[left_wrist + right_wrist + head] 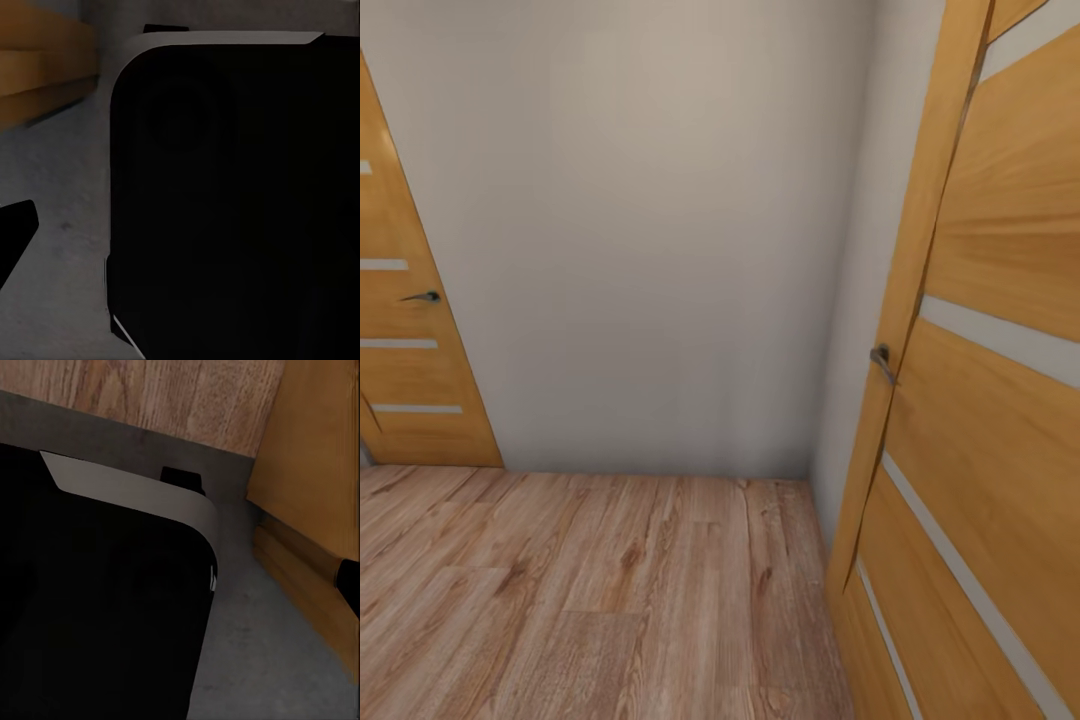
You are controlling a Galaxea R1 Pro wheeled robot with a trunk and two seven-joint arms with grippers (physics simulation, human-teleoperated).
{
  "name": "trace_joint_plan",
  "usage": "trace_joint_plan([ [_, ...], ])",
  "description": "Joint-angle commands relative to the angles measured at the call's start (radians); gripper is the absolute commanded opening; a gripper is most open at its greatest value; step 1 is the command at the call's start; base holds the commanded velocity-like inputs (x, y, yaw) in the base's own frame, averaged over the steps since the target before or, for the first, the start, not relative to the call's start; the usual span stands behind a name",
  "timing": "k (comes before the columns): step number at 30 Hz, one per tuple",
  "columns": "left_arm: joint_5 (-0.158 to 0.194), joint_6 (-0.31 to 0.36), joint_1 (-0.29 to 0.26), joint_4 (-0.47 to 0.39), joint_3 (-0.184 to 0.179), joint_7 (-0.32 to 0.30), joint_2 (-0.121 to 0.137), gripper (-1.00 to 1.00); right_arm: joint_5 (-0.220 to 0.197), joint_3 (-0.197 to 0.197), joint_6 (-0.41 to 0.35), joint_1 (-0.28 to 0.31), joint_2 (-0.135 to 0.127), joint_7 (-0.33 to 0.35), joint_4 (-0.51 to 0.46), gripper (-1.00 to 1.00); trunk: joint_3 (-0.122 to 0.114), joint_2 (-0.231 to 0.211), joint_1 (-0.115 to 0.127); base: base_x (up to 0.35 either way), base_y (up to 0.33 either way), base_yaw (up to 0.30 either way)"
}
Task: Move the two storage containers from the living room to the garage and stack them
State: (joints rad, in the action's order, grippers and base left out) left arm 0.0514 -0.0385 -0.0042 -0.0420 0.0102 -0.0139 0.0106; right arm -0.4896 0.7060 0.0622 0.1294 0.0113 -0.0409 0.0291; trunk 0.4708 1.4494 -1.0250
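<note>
Black rounded body panel [232, 210], pale edge trim; possibly base.

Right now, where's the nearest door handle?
In the head view, the closest door handle is on the edge of the open wooden door at the right, beside the corner of the pale wall. A second handle sits on the far-left door.

Pale grey wall [650, 240], wood-plank floor [580, 600], two orange wooden doors [1000, 400]
</note>
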Motion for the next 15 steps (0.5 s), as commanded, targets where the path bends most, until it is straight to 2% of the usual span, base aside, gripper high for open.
trace_joint_plan([
  [1, 0.005, -0.003, 0.000, 0.001, 0.001, -0.001, 0.000, 1.00, -0.009, 0.009, 0.005, 0.001, 0.001, 0.000, 0.003, 1.00, 0.001, 0.001, 0.000, 0.000, -0.223, 0.000],
  [4, 0.005, -0.003, 0.000, 0.001, 0.001, -0.001, 0.000, 1.00, -0.009, 0.008, 0.005, 0.001, 0.001, 0.000, 0.003, 1.00, 0.001, 0.001, 0.000, 0.000, -0.173, 0.000],
  [10, 0.005, -0.003, 0.000, 0.000, 0.001, -0.001, 0.000, 1.00, -0.009, 0.008, 0.005, 0.001, 0.001, 0.000, 0.003, 1.00, 0.001, 0.001, 0.000, 0.001, -0.029, 0.000],
  [15, 0.005, -0.003, 0.000, 0.001, 0.000, -0.001, 0.001, 1.00, -0.009, 0.009, 0.005, 0.001, 0.001, 0.000, 0.003, 1.00, 0.001, 0.001, 0.000, 0.181, -0.002, 0.000],
])
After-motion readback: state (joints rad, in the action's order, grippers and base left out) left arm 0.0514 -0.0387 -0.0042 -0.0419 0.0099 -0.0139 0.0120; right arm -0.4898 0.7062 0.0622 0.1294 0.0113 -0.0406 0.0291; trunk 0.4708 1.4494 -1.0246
